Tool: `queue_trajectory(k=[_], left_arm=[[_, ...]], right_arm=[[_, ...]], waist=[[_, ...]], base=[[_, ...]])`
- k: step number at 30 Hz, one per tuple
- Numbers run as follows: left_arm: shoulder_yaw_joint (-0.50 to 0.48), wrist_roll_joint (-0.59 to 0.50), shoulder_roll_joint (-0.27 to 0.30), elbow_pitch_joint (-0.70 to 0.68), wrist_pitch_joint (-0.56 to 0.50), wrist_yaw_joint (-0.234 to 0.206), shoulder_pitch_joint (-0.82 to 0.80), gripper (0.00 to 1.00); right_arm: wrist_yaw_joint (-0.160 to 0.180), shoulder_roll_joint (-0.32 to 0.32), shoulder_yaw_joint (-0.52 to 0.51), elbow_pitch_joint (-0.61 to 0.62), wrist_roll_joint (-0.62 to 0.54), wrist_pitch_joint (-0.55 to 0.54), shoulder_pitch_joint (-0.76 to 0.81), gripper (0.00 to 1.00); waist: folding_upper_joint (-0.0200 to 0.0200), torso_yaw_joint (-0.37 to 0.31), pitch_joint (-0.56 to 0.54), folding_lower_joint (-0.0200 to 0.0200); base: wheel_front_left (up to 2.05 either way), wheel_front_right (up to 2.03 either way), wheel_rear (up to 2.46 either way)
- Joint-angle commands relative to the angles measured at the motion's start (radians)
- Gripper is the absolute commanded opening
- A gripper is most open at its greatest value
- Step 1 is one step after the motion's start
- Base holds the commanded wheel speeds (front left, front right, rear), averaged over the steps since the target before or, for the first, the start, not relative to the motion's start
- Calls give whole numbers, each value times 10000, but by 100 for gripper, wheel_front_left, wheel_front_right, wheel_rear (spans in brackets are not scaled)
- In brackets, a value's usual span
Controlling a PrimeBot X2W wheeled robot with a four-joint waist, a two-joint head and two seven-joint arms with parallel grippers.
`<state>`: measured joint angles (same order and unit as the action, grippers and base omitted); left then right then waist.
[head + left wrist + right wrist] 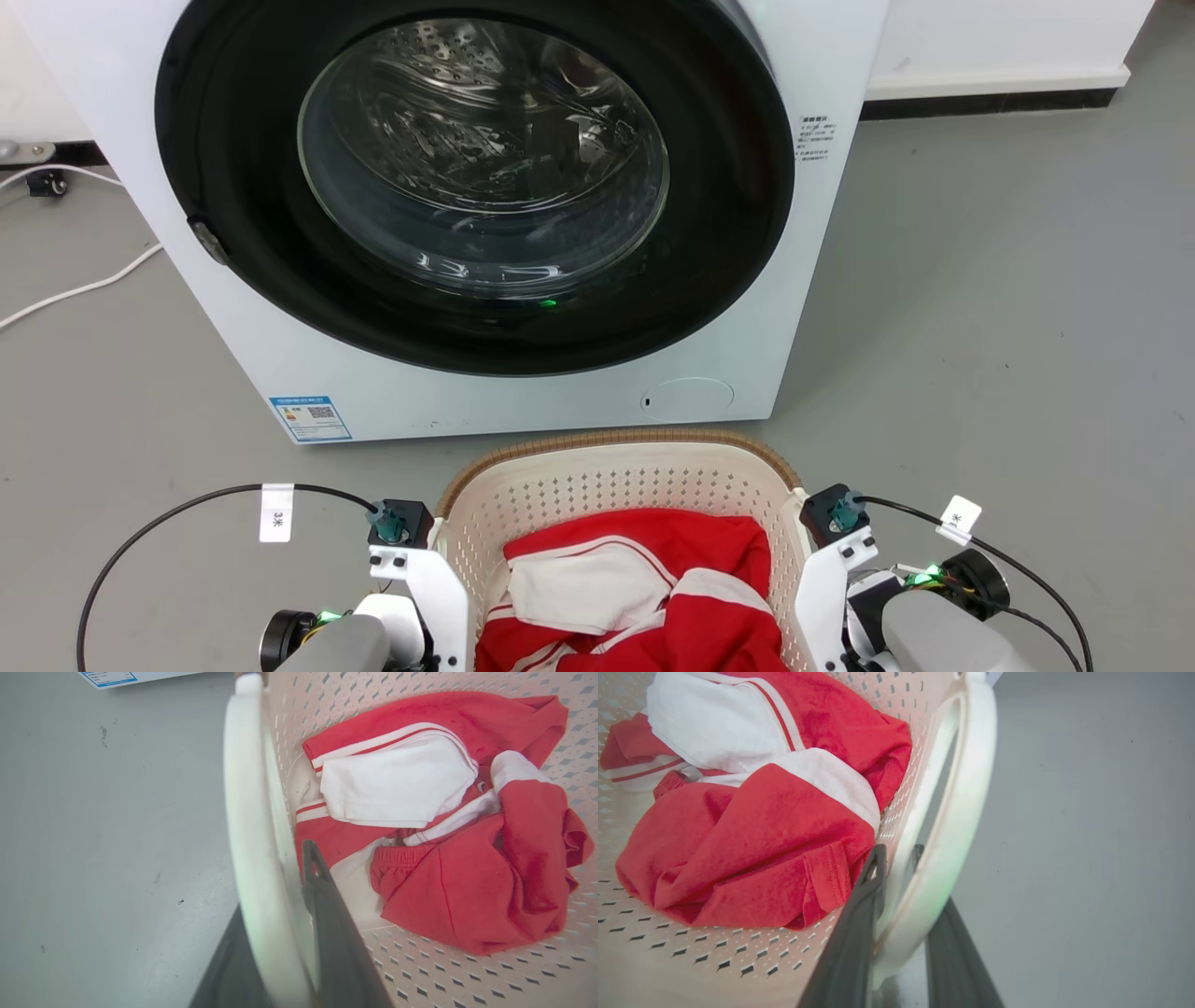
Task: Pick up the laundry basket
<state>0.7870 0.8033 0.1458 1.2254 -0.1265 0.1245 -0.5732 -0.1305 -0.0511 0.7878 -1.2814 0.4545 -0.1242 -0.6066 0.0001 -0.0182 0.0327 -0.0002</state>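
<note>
The laundry basket (616, 446) sits low in the middle of the head view, cream and perforated with a brown rim, holding red and white clothes (653, 583). My two arms flank it, the left wrist bracket (420, 579) at its left side and the right wrist bracket (826, 579) at its right. In the left wrist view my left gripper (273, 877) is shut on the white side handle (247, 788), one finger inside the basket wall (420, 975) and one outside. My right gripper (899, 849) clamps the other handle (966, 788) the same way.
A white front-loading washing machine (822, 280) with its round glass door (481, 159) shut stands just beyond the basket. White cables (75, 289) lie on the grey floor at the left. Open grey floor (1008, 327) stretches to the right, up to a wall skirting (990, 98).
</note>
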Motion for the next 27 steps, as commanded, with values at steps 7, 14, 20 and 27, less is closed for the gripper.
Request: queue_trajectory(k=[7,14,20,27], left_arm=[[311,326,-68,-30,-96,96,133,0],[525,536,-47,62,-104,94,178,0],[691,705,-59,89,-44,94,132,0],[880,897,-64,124,8,95,108,0]], right_arm=[[-4,-54,501,59,441,-127,219,0],[-4,-59,863,56,833,-212,262,0],[-14,-79,1151,53,1099,-202,227,0],[-14,-100,1443,37,1395,-167,162,0]], waist=[[-1,38,-195,2],[-1,4,-247,2],[-1,-3,-258,2],[-1,-12,-246,2]], base=[[0,0,0],[0,0,0],[0,0,0],[0,0,0]])
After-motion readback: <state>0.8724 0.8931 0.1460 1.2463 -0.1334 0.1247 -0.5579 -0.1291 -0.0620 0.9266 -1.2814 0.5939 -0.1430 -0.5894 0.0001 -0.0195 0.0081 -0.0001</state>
